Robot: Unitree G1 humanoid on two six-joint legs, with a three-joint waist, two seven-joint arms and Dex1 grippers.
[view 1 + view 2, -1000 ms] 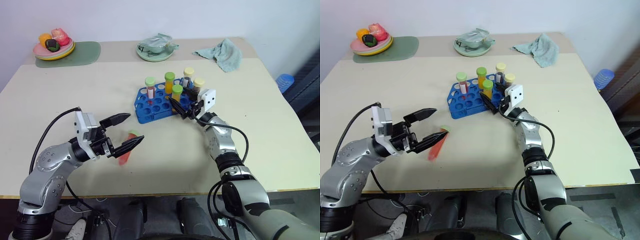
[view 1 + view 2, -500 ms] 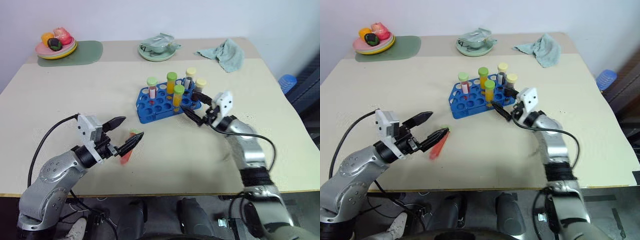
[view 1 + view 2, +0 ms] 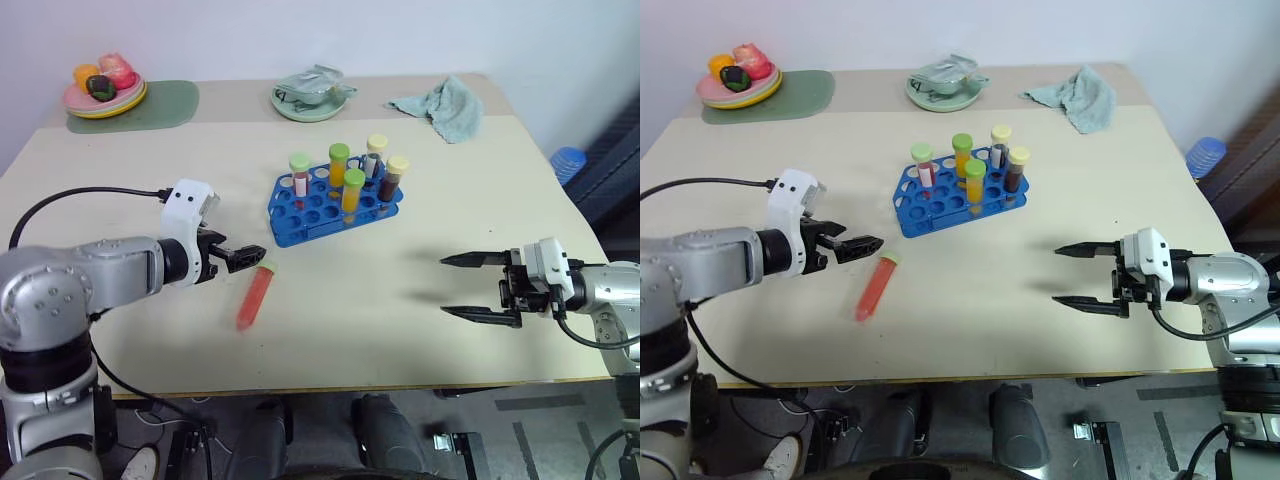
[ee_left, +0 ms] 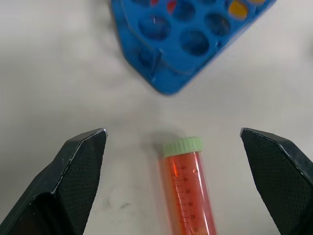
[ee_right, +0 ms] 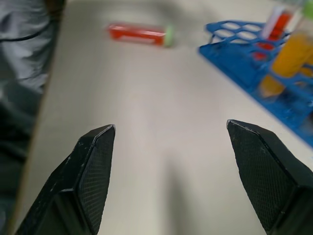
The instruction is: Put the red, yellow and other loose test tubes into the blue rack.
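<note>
pale tabletop: red tube is seen lying flat left of centre, cap toward blue rack. left gripper, gaping and empty, is poised nearest, not yet around it; right gripper is spread empty at lower right.

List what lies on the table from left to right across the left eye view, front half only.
left gripper → red test tube lying flat → blue rack with upright tubes → right gripper
</note>
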